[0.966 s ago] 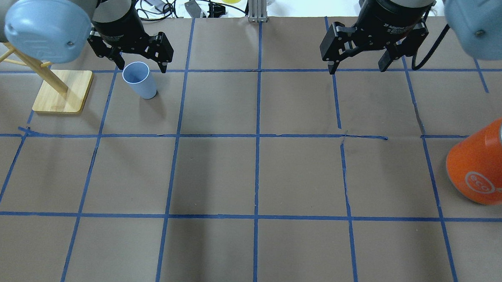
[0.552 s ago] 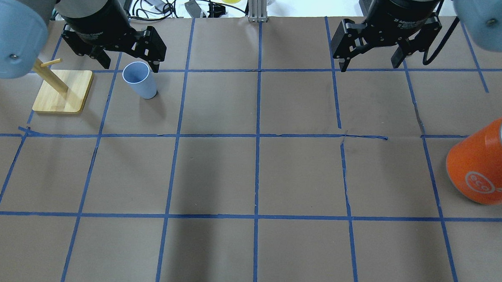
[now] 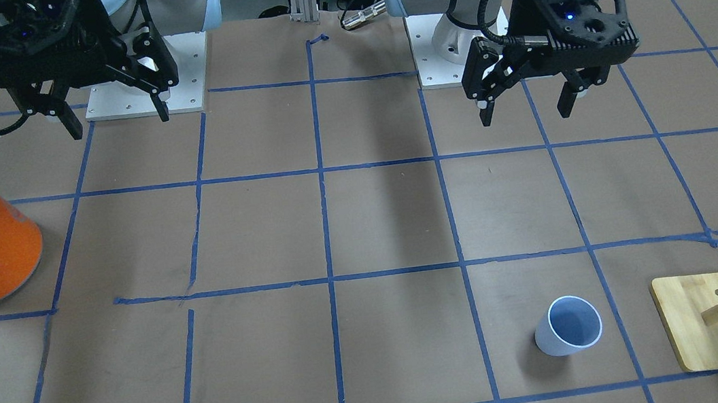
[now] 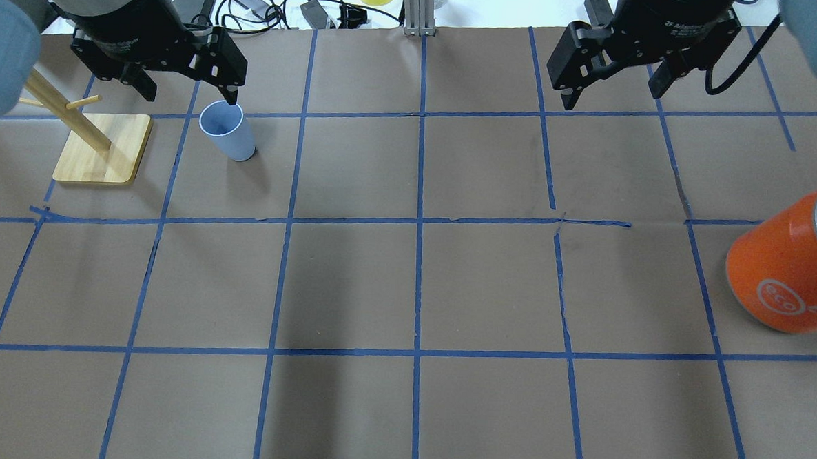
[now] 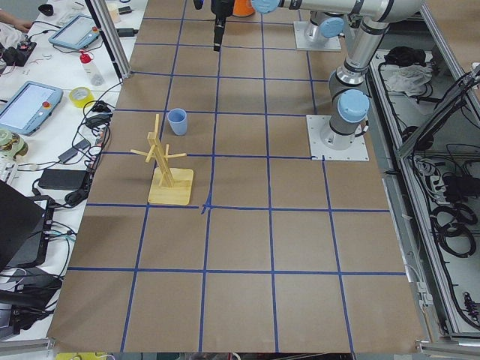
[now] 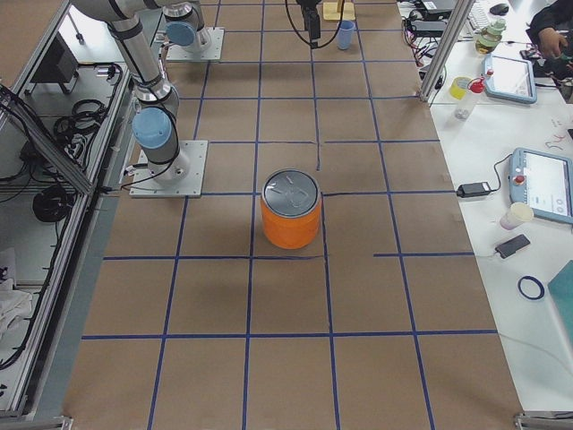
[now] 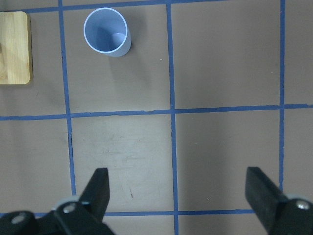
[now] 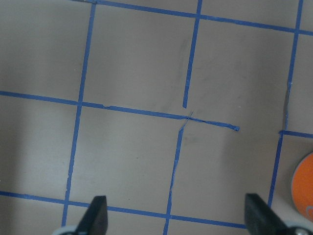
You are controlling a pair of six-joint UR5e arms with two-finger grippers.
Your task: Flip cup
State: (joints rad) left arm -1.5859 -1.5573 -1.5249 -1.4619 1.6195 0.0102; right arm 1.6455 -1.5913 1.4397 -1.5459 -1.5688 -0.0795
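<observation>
The cup (image 4: 226, 130) is a small pale blue tumbler. It stands upright, mouth up, at the table's far left beside the wooden stand. It also shows in the front view (image 3: 567, 325) and in the left wrist view (image 7: 106, 32). My left gripper (image 4: 190, 89) is open and empty. It hangs high above the table, on the robot's side of the cup and apart from it (image 3: 524, 114). My right gripper (image 4: 613, 93) is open and empty, raised over the far right squares (image 3: 120, 121).
A wooden peg stand (image 4: 102, 148) on a square base stands just left of the cup. A large orange can (image 4: 782, 273) with a silver top stands at the right edge. Blue tape lines grid the brown table. Cables and a tape roll lie beyond the far edge.
Both arms have drawn back and away from the table surface. The left gripper has shifted left, off the cup. The cup has not moved.
</observation>
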